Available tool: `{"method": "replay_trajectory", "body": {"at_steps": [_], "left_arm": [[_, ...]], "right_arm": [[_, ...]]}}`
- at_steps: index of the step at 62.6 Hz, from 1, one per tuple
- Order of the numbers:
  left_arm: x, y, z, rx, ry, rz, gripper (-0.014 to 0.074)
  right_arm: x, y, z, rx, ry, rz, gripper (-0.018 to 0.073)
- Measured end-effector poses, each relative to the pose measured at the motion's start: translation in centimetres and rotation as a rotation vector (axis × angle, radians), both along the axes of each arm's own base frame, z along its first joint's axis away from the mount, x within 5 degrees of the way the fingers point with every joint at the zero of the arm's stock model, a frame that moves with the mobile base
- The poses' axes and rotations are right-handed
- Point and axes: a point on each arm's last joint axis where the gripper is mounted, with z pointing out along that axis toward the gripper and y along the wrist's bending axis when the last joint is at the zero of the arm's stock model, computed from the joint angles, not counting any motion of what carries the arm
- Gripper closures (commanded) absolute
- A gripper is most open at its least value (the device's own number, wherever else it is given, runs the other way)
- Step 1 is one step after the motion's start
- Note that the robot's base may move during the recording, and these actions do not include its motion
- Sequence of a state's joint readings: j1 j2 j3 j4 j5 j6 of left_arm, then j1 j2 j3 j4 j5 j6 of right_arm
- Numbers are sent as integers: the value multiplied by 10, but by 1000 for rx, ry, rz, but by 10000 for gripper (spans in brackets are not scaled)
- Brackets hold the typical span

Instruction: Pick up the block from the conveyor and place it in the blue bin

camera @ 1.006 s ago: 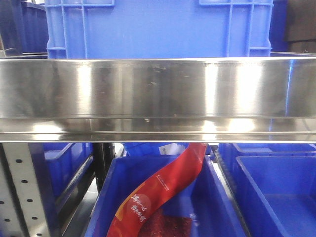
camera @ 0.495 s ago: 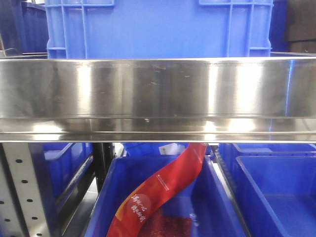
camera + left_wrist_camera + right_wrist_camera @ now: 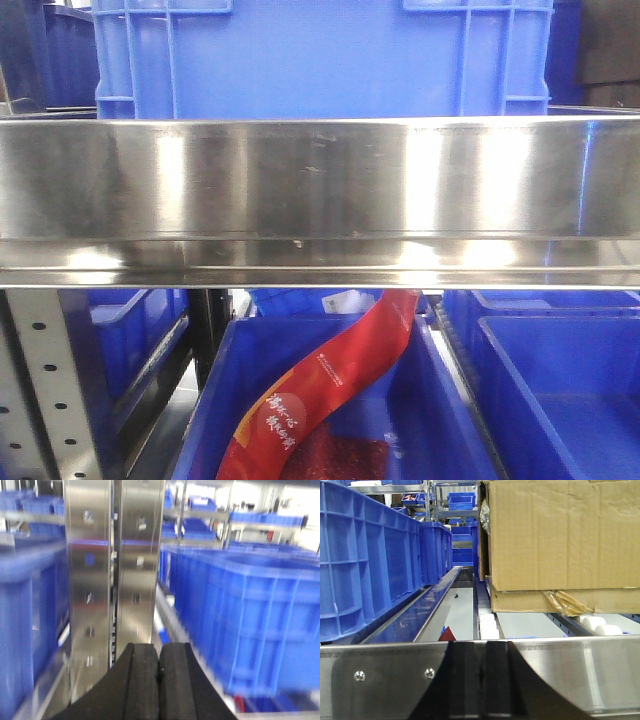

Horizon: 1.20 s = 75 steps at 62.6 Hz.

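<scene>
Setting: warehouse racking; a steel rail (image 3: 320,190) runs straight across the front view, with blue crates above and below it.
Conveyor and block: a roller conveyor shows in the right wrist view; no block can be made out in any view.
Blue bin: an open bin (image 3: 330,400) sits under the rail, holding a red printed pouch (image 3: 330,385) that leans from upper right to lower left; another blue bin (image 3: 560,390) stands just beside it on the right.
Upper crate: a large blue crate (image 3: 320,55) stands on the shelf behind the rail.
Left gripper (image 3: 159,677): black fingers pressed together, nothing between them; it faces a perforated steel upright (image 3: 115,565), with a row of blue crates (image 3: 240,615) to its right.
Right gripper (image 3: 481,680): fingers closed together and empty, in front of a steel bar (image 3: 385,675); beyond it a cardboard box (image 3: 560,545) rests on white rollers (image 3: 487,622), and a blue crate (image 3: 365,560) stands to the left.
</scene>
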State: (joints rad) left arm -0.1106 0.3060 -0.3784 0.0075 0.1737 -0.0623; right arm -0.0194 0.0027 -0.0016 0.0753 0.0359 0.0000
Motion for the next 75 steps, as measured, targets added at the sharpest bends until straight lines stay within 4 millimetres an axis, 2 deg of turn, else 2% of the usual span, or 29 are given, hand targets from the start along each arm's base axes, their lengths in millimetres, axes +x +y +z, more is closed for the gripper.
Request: {"method": "replay_trajectory", "body": {"at_steps": [14, 26, 36, 75], "left_arm": [[-10, 1, -59, 6, 18, 0, 707], [-20, 2, -93, 0, -38, 4, 707], [-20, 2, -99, 2, -24, 4, 707], [-20, 2, -99, 2, -22, 4, 707]], "right_arm": [[0, 0, 0, 0, 0, 0, 727], [0, 0, -1, 0, 2, 0, 727], [0, 0, 0, 0, -1, 0, 727], [0, 0, 0, 0, 0, 0, 727]]}}
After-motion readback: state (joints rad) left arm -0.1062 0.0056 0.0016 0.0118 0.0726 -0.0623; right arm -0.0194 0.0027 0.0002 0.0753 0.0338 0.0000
